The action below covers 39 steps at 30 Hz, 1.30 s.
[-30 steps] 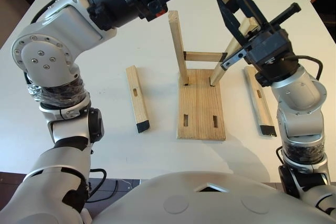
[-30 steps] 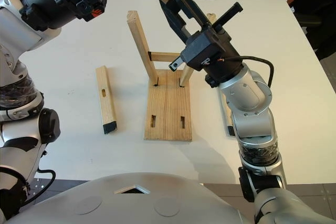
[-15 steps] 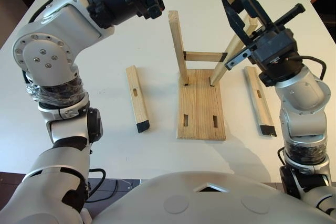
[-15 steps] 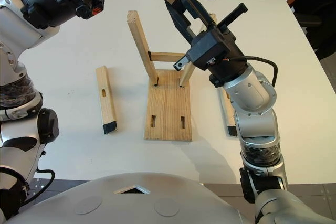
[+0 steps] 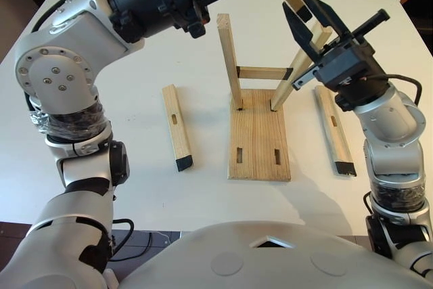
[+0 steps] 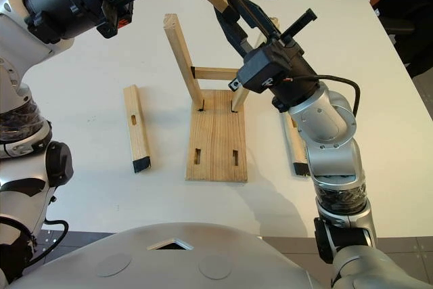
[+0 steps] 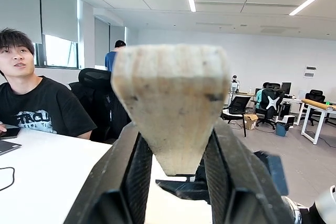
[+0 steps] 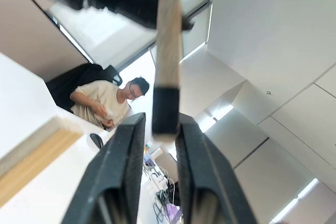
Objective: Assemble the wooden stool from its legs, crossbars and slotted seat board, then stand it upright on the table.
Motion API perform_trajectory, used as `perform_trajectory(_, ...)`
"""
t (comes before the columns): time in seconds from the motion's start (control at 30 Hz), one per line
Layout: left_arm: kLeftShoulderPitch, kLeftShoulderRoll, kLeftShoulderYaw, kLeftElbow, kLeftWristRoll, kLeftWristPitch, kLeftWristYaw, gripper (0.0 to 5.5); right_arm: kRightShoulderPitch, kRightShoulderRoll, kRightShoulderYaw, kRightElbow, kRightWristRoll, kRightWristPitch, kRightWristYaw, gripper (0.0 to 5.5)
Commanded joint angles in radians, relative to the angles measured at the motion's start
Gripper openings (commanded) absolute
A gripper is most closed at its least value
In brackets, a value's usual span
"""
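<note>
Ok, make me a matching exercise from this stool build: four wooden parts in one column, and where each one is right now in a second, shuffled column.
Parts
1. seat board
2. crossbar
3. loose leg left of the board
4. raised second crossbar

Places
A. clamped in the left hand, up in the air
B. lying flat on the table, on its own
C. flat on the table, with two standing legs in its far slots
D. spanning between the two standing legs

Pairs: 1-C, 2-D, 3-B, 4-A
</note>
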Motion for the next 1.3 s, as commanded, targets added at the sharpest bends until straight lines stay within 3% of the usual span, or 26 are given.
perform_trajectory(0.03, -0.027, 0.013, 0.019, 0.001, -0.008, -0.003, 0.003, 1.29, 0.004, -0.016, -0.015, 0.024, -0.054, -0.035, -0.019, 1.13)
perform_trajectory(0.17, -0.052, 0.055, 0.068, 0.016, -0.031, 0.004, 0.009, 1.29, 0.006, -0.024, -0.054, 0.054, -0.105, -0.070, -0.067, 1.13)
perform_trajectory(0.3, -0.033, 0.221, 0.143, 0.065, 0.005, 0.037, -0.066, 1.29, 0.019, -0.025, -0.123, 0.049, -0.112, -0.077, -0.108, 1.13)
perform_trajectory(0.5, 0.221, 0.548, 0.233, 0.095, 0.140, 0.010, -0.515, 1.29, 0.038, -0.038, -0.313, -0.013, -0.064, -0.020, -0.149, 1.13)
perform_trajectory(0.6, 0.385, 0.609, 0.232, 0.115, 0.259, -0.087, -0.684, 1.29, 0.029, -0.048, -0.380, -0.032, -0.043, 0.012, -0.155, 1.13)
perform_trajectory(0.73, 0.556, 0.575, 0.100, 0.157, 0.511, -0.332, -0.771, 1.29, 0.014, -0.049, -0.403, 0.005, -0.020, 0.028, -0.161, 1.13)
perform_trajectory(0.93, 0.636, 0.434, -0.086, 0.253, 0.728, -0.571, -0.768, 1.29, 0.014, -0.052, -0.336, 0.066, -0.046, -0.012, -0.151, 1.13)
perform_trajectory(1.3, 0.575, 0.375, -0.093, 0.423, 0.807, -0.767, -0.793, 1.29, 0.029, -0.069, -0.322, 0.133, -0.030, -0.053, -0.152, 1.13)
